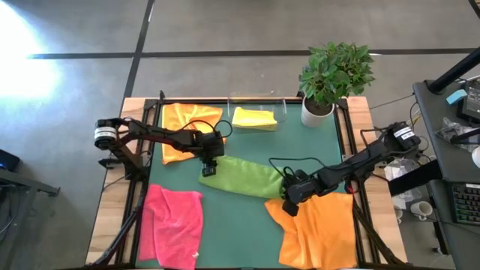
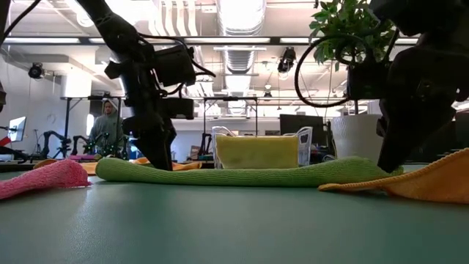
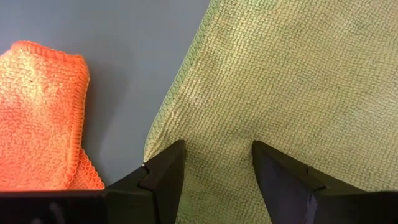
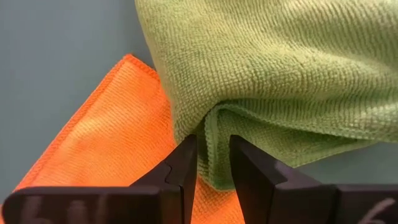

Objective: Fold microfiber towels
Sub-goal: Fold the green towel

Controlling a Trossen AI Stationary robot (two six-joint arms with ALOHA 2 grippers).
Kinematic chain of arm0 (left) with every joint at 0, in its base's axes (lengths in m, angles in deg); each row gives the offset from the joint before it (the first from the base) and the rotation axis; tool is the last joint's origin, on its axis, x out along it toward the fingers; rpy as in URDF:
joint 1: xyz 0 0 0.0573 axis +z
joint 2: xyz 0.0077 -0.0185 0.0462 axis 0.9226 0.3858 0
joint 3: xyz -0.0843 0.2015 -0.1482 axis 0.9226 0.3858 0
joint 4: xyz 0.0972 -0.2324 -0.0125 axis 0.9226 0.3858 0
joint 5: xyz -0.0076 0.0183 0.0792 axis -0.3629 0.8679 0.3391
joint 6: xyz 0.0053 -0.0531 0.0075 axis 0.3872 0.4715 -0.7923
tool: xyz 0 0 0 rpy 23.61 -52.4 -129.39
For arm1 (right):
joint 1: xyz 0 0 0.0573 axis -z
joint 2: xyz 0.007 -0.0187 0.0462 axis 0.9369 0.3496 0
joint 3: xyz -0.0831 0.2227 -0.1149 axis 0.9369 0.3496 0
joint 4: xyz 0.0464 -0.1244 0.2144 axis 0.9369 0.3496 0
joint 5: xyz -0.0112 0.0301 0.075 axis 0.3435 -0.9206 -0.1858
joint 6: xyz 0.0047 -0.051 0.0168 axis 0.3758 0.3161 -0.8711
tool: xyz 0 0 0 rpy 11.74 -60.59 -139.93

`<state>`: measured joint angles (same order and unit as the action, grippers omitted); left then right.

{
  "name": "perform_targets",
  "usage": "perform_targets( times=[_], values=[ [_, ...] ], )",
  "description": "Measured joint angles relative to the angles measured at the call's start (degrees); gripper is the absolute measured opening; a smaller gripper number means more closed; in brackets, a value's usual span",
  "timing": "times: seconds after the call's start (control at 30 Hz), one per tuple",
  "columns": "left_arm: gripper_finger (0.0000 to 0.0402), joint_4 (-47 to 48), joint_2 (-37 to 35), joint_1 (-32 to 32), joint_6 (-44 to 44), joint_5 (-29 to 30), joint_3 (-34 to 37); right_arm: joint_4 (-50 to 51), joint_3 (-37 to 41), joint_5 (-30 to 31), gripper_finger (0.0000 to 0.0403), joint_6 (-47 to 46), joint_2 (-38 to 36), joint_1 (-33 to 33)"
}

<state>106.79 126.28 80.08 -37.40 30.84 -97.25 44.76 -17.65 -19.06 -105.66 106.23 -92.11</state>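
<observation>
Left tool (image 3: 214, 163) spread over lime green towel (image 1: 247, 177); right tool (image 4: 213, 158) pinching its folded edge.

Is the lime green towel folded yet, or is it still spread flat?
Folded. The lime green towel lies as a narrow band on the mat, and the right wrist view shows doubled layers at its end. How many folds: cannot tell.

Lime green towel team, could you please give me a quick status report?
Left end effector open over one end of the lime green towel. Right end effector pinching the other end's folded edge. Orange towel underlaps that end.
</observation>
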Motion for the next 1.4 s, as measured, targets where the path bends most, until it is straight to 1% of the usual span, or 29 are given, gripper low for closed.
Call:
perform_targets(
  times=[0.17,0.37,0.43,0.57,0.83,1.07,1.2,1.4],
  values=[
    [0.0173,-0.02,0.0,0.0,-0.02,0.02,0.0,0.57,-0.02,-0.11,0.0068,-2.22,0.35,0.24],
    [0.0173,0.01,0.0,0.0,-0.02,0.18,0.02,0.51,-0.02,-1.04,0.0021,-4.46,-0.09,0.38],
    [0.0173,0.01,0.0,0.0,-0.02,0.28,0.02,0.5,-0.02,-1.46,0.0012,-5.22,-0.54,0.0],
    [0.0173,0.12,0.0,0.0,-0.02,0.26,0.02,0.78,-0.09,-1.38,0.0009,-6.99,-2.0,-1.54],
    [0.0173,0.57,0.0,0.0,-0.02,0.63,0.04,5.87,-1.74,-0.64,0.0009,-11.26,-2.81,-6.77],
    [0.0173,2.08,-0.08,0.0,-0.06,0.72,0.02,6.32,-2.29,6.72,0.0009,-16.5,-3.02,-10.14],
    [0.0173,2.33,-0.12,0.0,-0.1,0.74,0.02,8.42,-2.25,6.74,0.0009,-20.79,-3.02,-11.23],
    [0.0173,3.65,-0.91,0.0,-0.09,0.52,-0.64,8.76,-2.33,6.57,0.0009,-26.26,-3.08,-11.93]
  ],
)
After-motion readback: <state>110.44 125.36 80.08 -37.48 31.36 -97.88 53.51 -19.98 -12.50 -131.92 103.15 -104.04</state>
